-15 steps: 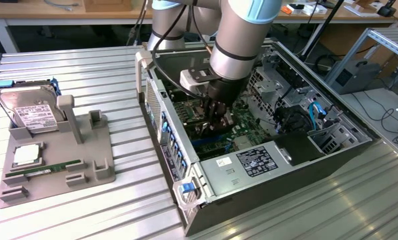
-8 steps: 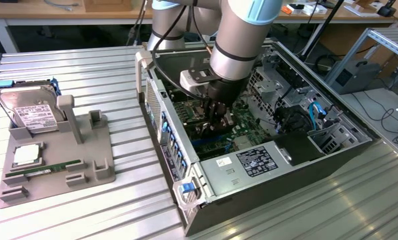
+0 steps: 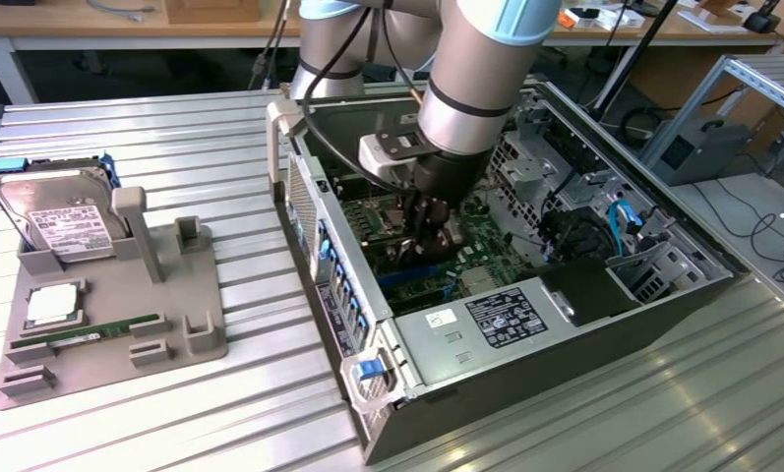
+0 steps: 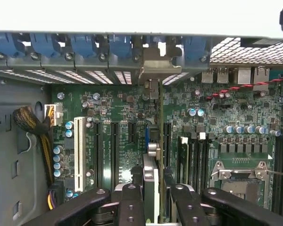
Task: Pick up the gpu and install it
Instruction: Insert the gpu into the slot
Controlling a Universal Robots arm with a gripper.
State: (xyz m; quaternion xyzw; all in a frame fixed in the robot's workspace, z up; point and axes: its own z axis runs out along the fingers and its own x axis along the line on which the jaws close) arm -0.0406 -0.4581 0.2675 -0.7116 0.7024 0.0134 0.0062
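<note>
My gripper (image 4: 155, 205) is clamped on the gpu (image 4: 153, 160), which stands edge-on over the motherboard (image 4: 118, 108) slots, bracket end toward the case's expansion slot covers. I judge it light, stiff, fragile (grip the board's edges, never the cooler).

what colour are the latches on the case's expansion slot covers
Blue: the latches show best in the wrist view.

Your ribbed metal worktop (image 3: 168, 413) sits under uneven light. Beyond its far edge runs a wooden bench (image 3: 90, 34) on white legs. Past its edge at the exterior view's right, black cables (image 3: 769, 228) trail over grey floor (image 3: 730, 200) beside an aluminium frame (image 3: 759, 74).
</note>
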